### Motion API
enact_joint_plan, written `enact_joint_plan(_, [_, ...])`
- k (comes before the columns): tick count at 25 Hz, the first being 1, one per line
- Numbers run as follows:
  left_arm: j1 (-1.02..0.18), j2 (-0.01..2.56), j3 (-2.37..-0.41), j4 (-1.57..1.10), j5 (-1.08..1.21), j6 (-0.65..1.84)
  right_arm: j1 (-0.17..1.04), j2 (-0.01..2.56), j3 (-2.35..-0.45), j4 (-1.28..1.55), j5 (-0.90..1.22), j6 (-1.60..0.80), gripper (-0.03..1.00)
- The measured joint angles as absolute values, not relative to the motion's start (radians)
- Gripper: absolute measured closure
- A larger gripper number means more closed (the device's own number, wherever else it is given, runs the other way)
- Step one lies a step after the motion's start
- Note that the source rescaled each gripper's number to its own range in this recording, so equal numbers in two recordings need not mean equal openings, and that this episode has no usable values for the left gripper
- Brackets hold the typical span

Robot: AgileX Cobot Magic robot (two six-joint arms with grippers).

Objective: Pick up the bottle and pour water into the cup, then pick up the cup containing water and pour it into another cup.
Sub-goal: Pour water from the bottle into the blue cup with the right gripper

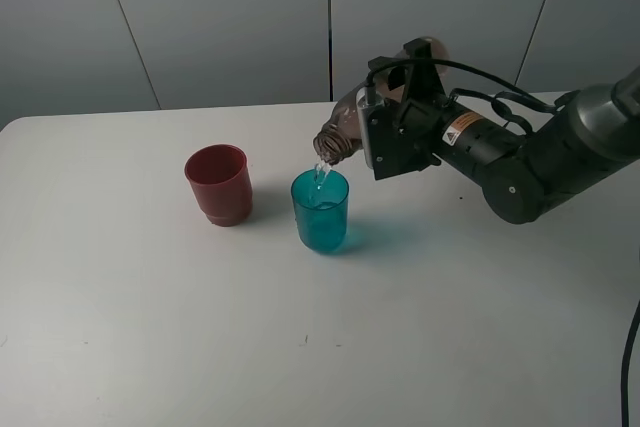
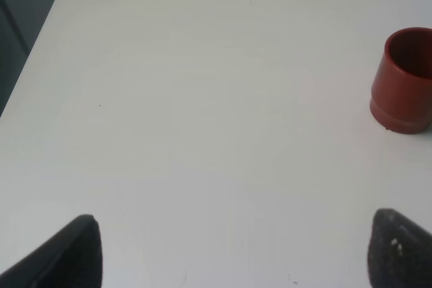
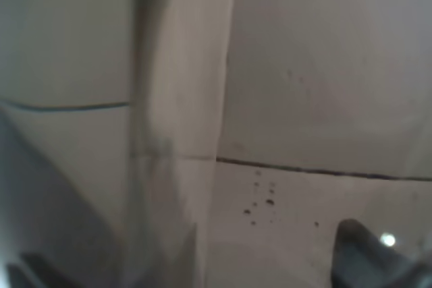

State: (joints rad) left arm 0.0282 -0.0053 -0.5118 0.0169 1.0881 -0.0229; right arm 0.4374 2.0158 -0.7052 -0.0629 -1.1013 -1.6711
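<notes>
In the exterior high view my right gripper (image 1: pixel 388 107) is shut on the smoky grey-brown bottle (image 1: pixel 345 130), which is tilted with its neck down and to the left. A thin stream of water falls from the neck into the teal cup (image 1: pixel 320 211), which stands upright and holds some water. The red cup (image 1: pixel 218 184) stands upright to the left of the teal one, a little apart, and also shows in the left wrist view (image 2: pixel 405 80). The right wrist view shows the bottle (image 3: pixel 169 133) as a close blur between the fingers. My left gripper (image 2: pixel 236 257) is open and empty over bare table.
The white table (image 1: pixel 150 327) carries only the two cups. A grey panelled wall (image 1: pixel 220 17) runs behind its far edge. The right arm (image 1: pixel 530 162) reaches in from the right, and a black cable (image 1: pixel 630 357) hangs at the right edge.
</notes>
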Motion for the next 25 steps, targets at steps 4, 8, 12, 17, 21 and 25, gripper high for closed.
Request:
enact_joint_plan(4, [0.028,-0.005,-0.512,0.017,1.088,-0.023,0.437,2.016,-0.705,-0.063,-1.120,-1.683,0.97])
enact_joint_plan(8, [0.028,-0.005,-0.512,0.017,1.088,-0.023,0.437,2.016,-0.705,-0.063,-1.132,-1.690,0.97])
enact_joint_plan(12, [0.028,-0.005,-0.512,0.017,1.088,-0.023,0.437,2.016,-0.705,-0.063,-1.153,-1.692,0.97])
enact_joint_plan(17, [0.028,-0.005,-0.512,0.017,1.088,-0.023,0.437,2.016,-0.705,-0.063,-1.167,-1.709,0.97])
enact_joint_plan(21, [0.028,-0.005,-0.512,0.017,1.088,-0.023,0.437,2.016,-0.705,-0.063,-1.172,-1.720,0.97])
enact_joint_plan(25, [0.028,-0.005,-0.512,0.017,1.088,-0.023,0.437,2.016,-0.705,-0.063,-1.176,-1.724,0.97])
